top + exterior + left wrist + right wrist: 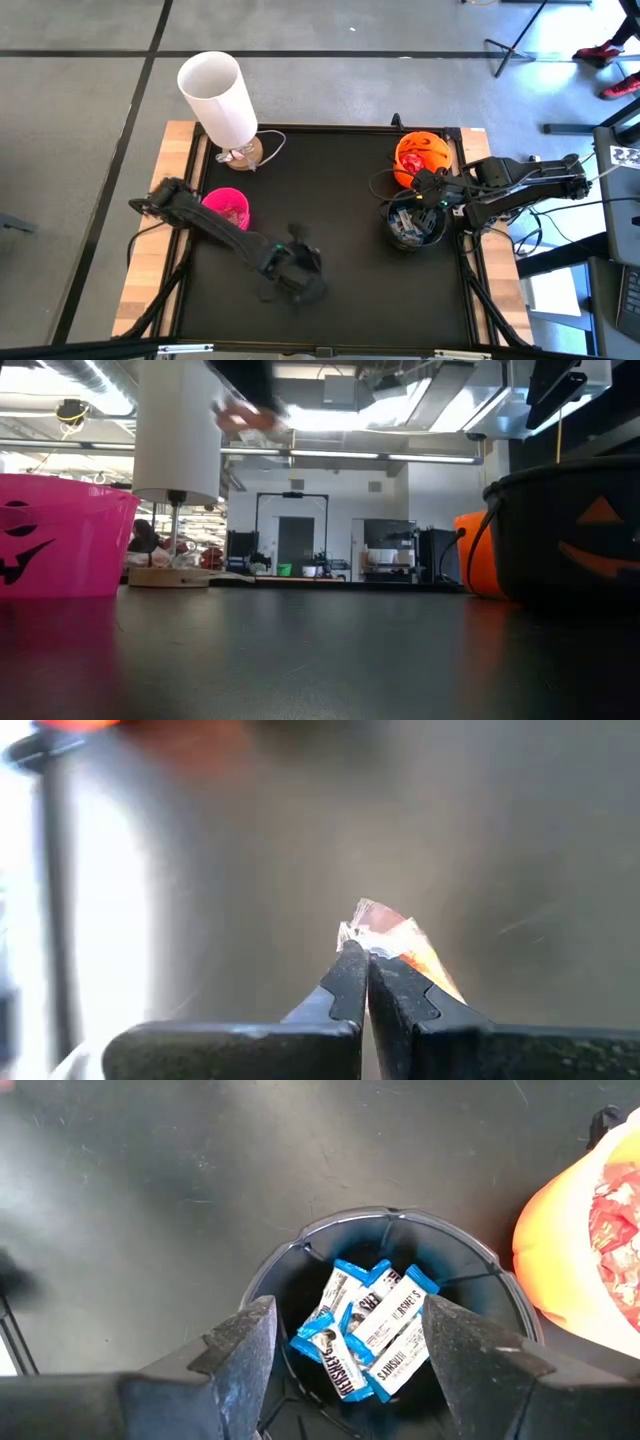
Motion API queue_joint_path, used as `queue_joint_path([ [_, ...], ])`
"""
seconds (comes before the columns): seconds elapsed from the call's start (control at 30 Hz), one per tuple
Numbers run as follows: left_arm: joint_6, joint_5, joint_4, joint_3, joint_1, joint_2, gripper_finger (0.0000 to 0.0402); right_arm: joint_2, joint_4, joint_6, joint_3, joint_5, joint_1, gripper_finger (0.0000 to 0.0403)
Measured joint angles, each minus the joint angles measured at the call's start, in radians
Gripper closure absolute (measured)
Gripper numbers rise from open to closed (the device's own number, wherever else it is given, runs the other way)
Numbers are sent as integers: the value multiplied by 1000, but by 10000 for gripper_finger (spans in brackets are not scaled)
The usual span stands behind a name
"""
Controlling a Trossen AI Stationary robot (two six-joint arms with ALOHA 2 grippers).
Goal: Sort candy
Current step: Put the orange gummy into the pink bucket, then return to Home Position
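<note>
My left gripper [362,952] is shut on a small candy [398,938] in a shiny reddish wrapper. It hangs over the dark mat near the table's near edge [300,272], to the right of the pink bowl [228,208]. My right gripper [348,1308] is open above the black bowl [300,1250], which holds several blue-and-white candies [372,1330]. The orange bowl [560,1250], just beyond the black one [415,222], holds red candies [615,1230]. My left gripper pinches the reddish candy by one end of its wrapper [368,942] between the two fingertips [348,975]. The rest of the sweet sticks out past the tips. It is lifted clear, high above the table in the low view [245,418].
A table lamp with a white shade [218,95] stands on its wooden base [243,153] at the far left of the mat, behind the pink bowl. Bare dark mat [330,190] lies between the bowls. Cables run along the right edge [470,250].
</note>
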Motion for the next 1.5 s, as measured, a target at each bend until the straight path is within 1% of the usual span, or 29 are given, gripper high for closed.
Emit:
queue_joint_path([
  [0.1,-109,-124,-142,-21,-17,-92,401,0,0,5,0,0,0,155],
  [0.23,-243,-232,-214,-123,-45,-271,401,0,0,5,0,0,0,155],
  [0.37,-400,-323,-211,-309,-74,-489,401,0,0,5,0,0,0,155],
  [0.5,-636,-428,-209,-545,-94,-708,401,0,0,2,0,1,0,155],
  [0.57,-783,-447,-206,-663,-98,-808,401,0,0,1,0,1,0,155],
  [0.67,-999,-438,-204,-817,-98,-927,401,0,0,1,0,1,0,155],
  [0.73,-1097,-431,-202,-893,-98,-977,401,0,0,0,0,1,0,155],
  [0.8,-1162,-408,-202,-951,-98,-1015,401,0,0,0,0,2,0,155],
  [0.9,-1181,-386,-201,-982,-98,-1036,397,0,0,0,0,5,0,155],
  [0.97,-1157,-359,-201,-984,-98,-1034,382,0,0,0,0,16,0,155],
  [1.17,-1086,-340,-203,-972,-87,-1033,302,0,0,0,0,25,0,155],
  [1.23,-1074,-339,-208,-955,-79,-1032,276,0,0,-5,0,32,0,155],
  [1.33,-1072,-339,-239,-906,-69,-1033,248,0,0,-26,0,80,0,155],
  [1.43,-1072,-337,-276,-849,-59,-1033,236,0,2,-35,0,112,0,155],
  [1.5,-1054,-341,-280,-807,-58,-1033,236,0,27,-76,0,141,0,155],
])
